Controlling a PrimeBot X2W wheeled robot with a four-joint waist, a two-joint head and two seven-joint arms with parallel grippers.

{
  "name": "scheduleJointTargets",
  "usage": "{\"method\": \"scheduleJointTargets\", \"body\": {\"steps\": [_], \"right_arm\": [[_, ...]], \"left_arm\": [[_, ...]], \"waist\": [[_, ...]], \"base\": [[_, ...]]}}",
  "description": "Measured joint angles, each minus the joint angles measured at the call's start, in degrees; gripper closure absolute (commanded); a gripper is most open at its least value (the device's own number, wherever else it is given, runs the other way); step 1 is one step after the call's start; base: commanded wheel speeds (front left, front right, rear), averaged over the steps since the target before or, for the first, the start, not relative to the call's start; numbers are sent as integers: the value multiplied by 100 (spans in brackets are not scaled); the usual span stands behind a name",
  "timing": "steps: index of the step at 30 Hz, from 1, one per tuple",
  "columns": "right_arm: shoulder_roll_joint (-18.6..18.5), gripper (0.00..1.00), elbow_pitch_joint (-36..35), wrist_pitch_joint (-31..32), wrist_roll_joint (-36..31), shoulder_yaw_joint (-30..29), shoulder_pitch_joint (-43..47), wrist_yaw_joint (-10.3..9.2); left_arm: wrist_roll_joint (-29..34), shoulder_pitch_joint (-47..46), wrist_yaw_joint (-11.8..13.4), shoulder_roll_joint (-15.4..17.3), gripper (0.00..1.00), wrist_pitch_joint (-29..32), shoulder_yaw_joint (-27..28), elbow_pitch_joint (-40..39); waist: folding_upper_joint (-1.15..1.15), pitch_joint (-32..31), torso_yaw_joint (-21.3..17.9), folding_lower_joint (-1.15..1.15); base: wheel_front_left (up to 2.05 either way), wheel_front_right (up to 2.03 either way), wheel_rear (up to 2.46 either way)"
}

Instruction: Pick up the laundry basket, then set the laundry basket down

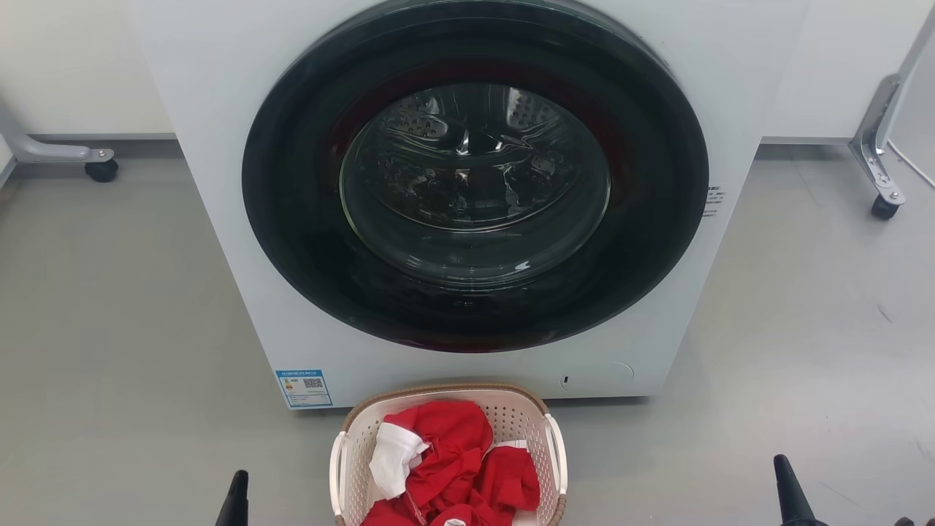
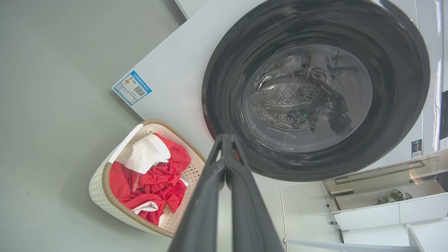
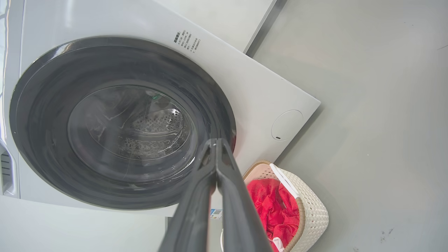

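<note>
**Basket at my feet**

My laundry basket [image 1: 447,388] stands upright on the grey floor [image 1: 109,329], just before the washer [image 1: 409,365]. It has cream perforated walls, a brown woven-look rim and white side handles, with red and white cloth [image 1: 453,453] heaped inside.

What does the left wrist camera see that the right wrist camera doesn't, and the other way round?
Left wrist view's own: a green plant and white furniture off to the side. Right wrist view's own: a round flap on the lower corner of the washer and small black print beside its door. Shared: the washer with its dark door closed, the laundry basket on the grey floor holding red clothes. The left gripper and the right gripper each have their jaws together.
</note>
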Motion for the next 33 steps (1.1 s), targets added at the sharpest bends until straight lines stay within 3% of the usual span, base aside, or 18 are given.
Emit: {"method": "scheduleJointTargets", "body": {"steps": [33], "right_arm": [[57, 100, 368, 698, 2540, -817, -370, 497]], "left_arm": [[-2435, -457, -501, -97, 100, 684, 654, 261]], "waist": [[0, 15, -39, 0]], "base": [[0, 0, 0]]}}
